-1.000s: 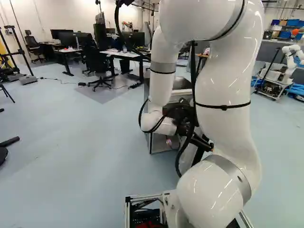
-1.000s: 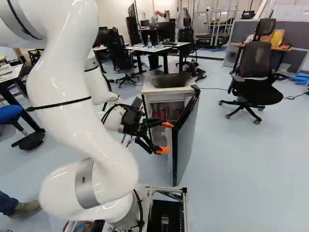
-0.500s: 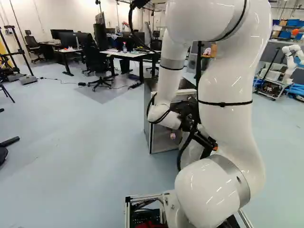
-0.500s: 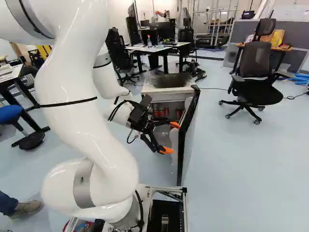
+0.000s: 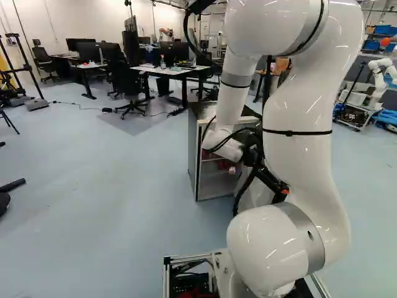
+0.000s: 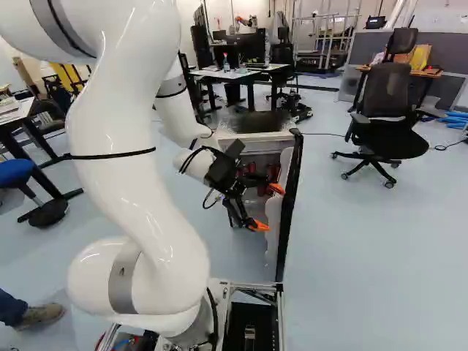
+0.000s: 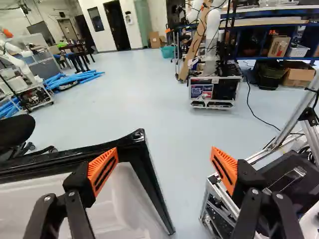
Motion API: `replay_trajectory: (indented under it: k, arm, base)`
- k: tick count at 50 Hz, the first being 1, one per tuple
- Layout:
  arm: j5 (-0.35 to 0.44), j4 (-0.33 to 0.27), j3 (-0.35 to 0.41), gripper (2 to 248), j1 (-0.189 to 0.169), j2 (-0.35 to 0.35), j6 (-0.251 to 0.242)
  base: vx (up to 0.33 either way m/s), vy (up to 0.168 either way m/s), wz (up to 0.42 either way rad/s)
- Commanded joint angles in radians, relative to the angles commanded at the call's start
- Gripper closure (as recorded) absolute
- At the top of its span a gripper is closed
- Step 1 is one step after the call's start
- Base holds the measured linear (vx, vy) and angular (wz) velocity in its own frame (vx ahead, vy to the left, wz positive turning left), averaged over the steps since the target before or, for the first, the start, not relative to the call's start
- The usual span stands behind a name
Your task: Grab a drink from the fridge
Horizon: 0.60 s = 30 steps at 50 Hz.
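Seeing red cans inside the fridge, behind the gripper in the right base view. Holding both orange-tipped fingers wide apart, between open door and metal base frame in the wrist view. Noticing a black office chair to the door's right in the right base view.

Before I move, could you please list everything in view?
fridge: one, white and grey, ahead
fridge door: one, white inside, black-edged, open
drink cans: several, red, inside the fridge
stool: one, blue-seated, at the right base view's left
office chairs: several, black, around the room
desks: several, mostly white-topped, far ahead
monitors: several, black, on desks
another robot: at least two, white, background
cardboard boxes: several, brown, background
gripper: one, black, orange-padded, open, beside the door
arm: one, white, behind the gripper
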Motion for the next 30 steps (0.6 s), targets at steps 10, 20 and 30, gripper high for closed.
replay_trajectory:
  k: [10,20,30]
  arm:
    - [0.0,0.0,-0.029,3,-0.05,-0.009,0.0]
    - [0.0,0.0,-0.059,3,-0.097,-0.019,0.0]
    - [-0.005,0.0,-0.089,3,-0.142,-0.03,0.0]
  base:
    - [0.0,0.0,0.0]
    - [0.0,0.0,0.0]
    - [0.0,0.0,0.0]
